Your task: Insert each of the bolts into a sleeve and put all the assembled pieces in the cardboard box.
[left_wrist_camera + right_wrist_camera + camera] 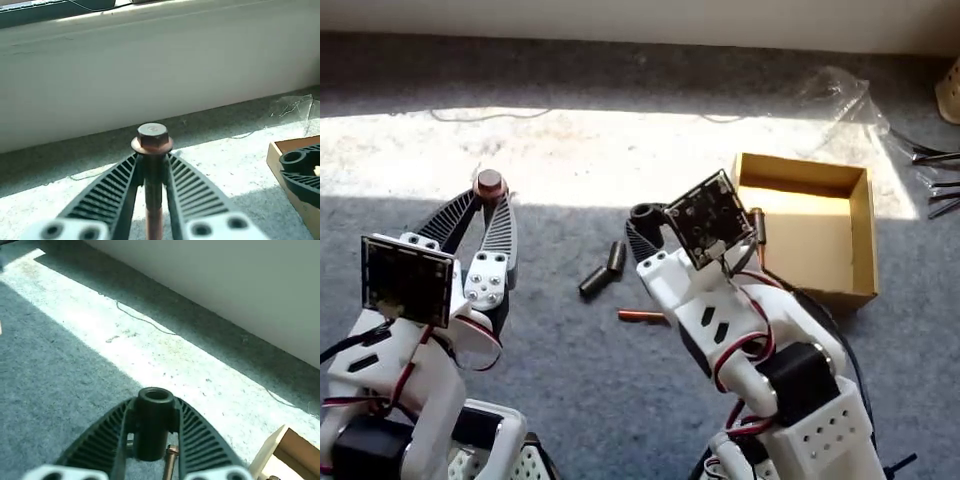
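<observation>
- Far side of the table [580,400], sunlit strip: open from the left edge to the cardboard box [855,245]. A thin cable [470,114] lies flat there.
- Gap between the left gripper [488,202], clamped on a bolt [491,182], and the right gripper [645,222], clamped on a sleeve [643,212]: only partly free.
- Middle, between the arms: two loose sleeves [616,258] and a loose bolt [642,316] lie in the way.
- Cardboard box: top open, with the right arm's wrist overhanging its left wall.
- Far right corner and right edge: plastic bag [840,90] and tools [935,180].

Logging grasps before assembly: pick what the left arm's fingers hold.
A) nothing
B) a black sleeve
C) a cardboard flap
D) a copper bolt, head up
D: the left gripper is shut on a copper bolt, its hex head above the fingers; the black sleeve sits in the right gripper.
</observation>
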`<state>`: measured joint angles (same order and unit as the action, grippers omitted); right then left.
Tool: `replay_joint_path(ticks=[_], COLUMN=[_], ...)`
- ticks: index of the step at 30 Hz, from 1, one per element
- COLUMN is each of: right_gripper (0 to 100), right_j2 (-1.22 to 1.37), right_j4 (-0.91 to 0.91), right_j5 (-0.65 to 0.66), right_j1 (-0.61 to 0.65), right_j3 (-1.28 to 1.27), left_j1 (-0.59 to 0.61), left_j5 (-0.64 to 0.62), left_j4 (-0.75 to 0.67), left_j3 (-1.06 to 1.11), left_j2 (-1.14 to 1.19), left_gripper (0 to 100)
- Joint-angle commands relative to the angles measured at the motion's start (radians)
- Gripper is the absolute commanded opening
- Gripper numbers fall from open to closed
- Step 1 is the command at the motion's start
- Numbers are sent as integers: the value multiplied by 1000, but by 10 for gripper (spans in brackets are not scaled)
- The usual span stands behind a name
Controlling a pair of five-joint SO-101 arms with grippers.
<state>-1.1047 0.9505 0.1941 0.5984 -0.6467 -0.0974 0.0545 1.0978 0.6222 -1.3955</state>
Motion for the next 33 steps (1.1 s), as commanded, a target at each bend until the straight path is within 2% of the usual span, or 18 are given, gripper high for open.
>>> replay_joint_path(ticks=[1,7,14,20,24,29,33], right_gripper=[5,5,5,5,5,5,5], right_j2=[-21,-53,-272,-318,-320,-320,-320], right_j4=[54,125,122,120,38,-93,-199], right_j5=[-11,-11,-6,-11,-21,-123,-130], right_j1=[7,-117,-154,-153,-151,-147,-147], right_j3=[120,193,117,7,-105,-265,-375], left_j1=[10,136,148,148,148,145,143], left_j5=[6,3,3,3,3,3,3], left_j4=[-2,-2,-6,-6,-8,-8,-31], left_j3=[-54,-54,-38,77,94,101,105], left_j2=[-5,-5,-105,-182,-182,-182,-183], left_gripper=[5,5,5,5,5,5,5])
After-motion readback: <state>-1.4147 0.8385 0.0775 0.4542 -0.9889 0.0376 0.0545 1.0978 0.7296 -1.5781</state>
